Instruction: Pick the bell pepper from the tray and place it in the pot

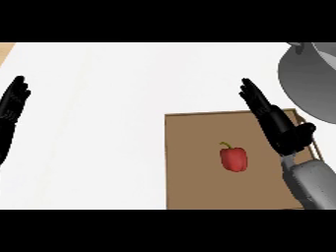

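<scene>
- Bell pepper (233,159): red, with a short green stem pointing away from the robot. It lies on its side near the middle of the tray, untouched and free on all sides, so it can be approached from above or from either flank.
- Tray (192,167): brown, flat and square, taken here as the landmark. Its near edge runs out of view at the bottom.
- Pot (316,83): grey metal, with a handle stub showing on its rim. It stands just beyond the tray's far right corner and is cut off by the view's right edge. Being this close to the tray, it should ask only a short carry, by my judgement.
- Right hand (276,123): black, fingers straight and together, holding nothing. It hangs over the tray's right part, to the right of the pepper and apart from it. The open pose suits a grasp not yet begun.
- Left hand (7,115): black, fingers straight and up, holding nothing. It rests well to the left of the tray, near the view's left edge, out of the working side.
- Counter (90,123): white top carrying tray and pot. A strip of pale wood shows far left of the tray.
- Stage, as judged: pick not yet made.
</scene>
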Tool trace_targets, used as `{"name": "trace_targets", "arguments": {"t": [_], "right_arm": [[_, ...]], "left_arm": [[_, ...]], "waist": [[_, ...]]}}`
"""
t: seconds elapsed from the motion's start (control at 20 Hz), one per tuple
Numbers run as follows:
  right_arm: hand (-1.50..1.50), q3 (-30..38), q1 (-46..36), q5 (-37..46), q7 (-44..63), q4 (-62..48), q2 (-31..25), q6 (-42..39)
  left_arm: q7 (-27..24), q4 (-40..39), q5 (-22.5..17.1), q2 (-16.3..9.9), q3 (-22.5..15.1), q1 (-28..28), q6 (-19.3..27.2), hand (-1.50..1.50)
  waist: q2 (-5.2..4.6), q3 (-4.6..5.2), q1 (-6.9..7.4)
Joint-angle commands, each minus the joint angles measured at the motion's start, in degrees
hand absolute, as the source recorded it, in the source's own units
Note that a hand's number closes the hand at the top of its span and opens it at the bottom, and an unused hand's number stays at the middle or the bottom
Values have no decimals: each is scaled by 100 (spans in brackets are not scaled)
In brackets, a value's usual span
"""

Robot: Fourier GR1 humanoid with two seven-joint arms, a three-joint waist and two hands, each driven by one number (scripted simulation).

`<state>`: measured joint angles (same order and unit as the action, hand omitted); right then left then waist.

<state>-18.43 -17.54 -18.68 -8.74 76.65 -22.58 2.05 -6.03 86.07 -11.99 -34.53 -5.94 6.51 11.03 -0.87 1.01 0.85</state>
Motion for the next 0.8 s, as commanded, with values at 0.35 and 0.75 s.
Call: {"name": "trace_targets", "arguments": {"t": [0.35, 0.75], "right_arm": [[150, -95, -1441, 2550, -777, -362, -2038, -7], [-150, 537, -888, 1976, -3272, -889, -1292, -418]], "left_arm": [[808, 46, -691, 895, 160, 428, 336, 0], [1458, 607, -418, 1174, 79, 438, 787, 0]], "waist": [[71, -67, 32], [89, -104, -69]]}}
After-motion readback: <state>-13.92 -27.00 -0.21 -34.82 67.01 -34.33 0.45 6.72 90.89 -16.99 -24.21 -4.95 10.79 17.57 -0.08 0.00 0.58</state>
